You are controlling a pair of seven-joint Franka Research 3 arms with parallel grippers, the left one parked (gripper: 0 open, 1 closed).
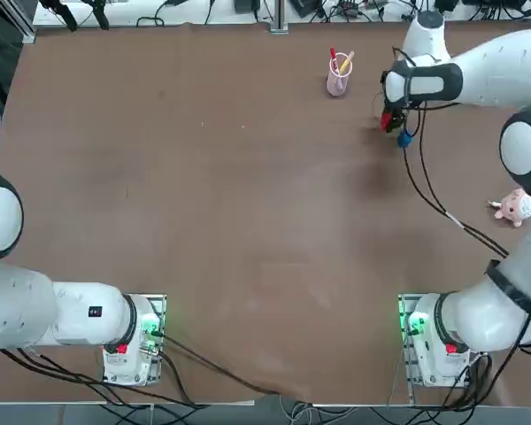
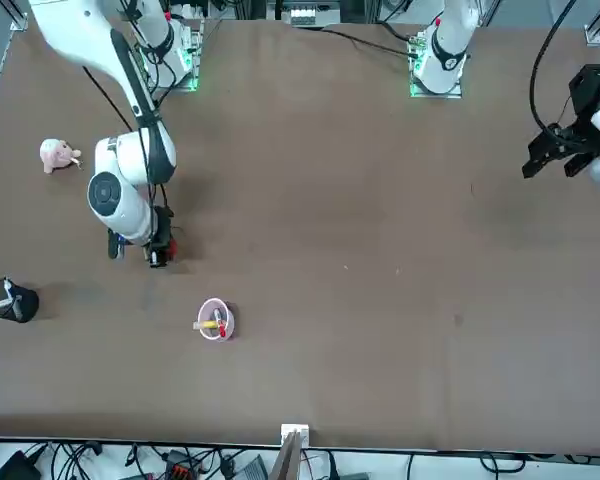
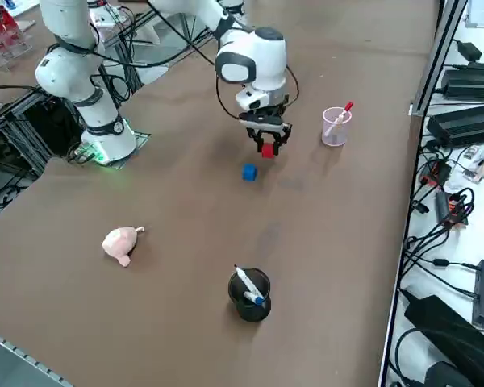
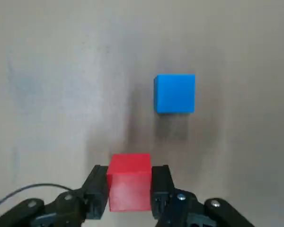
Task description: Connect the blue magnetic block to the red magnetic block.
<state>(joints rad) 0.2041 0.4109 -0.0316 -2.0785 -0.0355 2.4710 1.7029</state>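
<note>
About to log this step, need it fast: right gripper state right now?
Right gripper: closed on the red magnetic block, gripped between its two fingers; the blue magnetic block is apart, not held.

Robotics lab, robot arm [image 1: 478,75], brown table [image 1: 203,204], loose cables [image 3: 436,234]

Tabletop [image 1: 203,195] looked smooth, matt. 2 cubes, red cube [image 4: 128,184] and blue cube [image 4: 175,93], looked smooth plastic. Right gripper [image 4: 129,189], over tabletop, was matt black with shiny metal screws [image 4: 215,203]. Arm shell [image 1: 496,75] looked smooth plastic.
</note>
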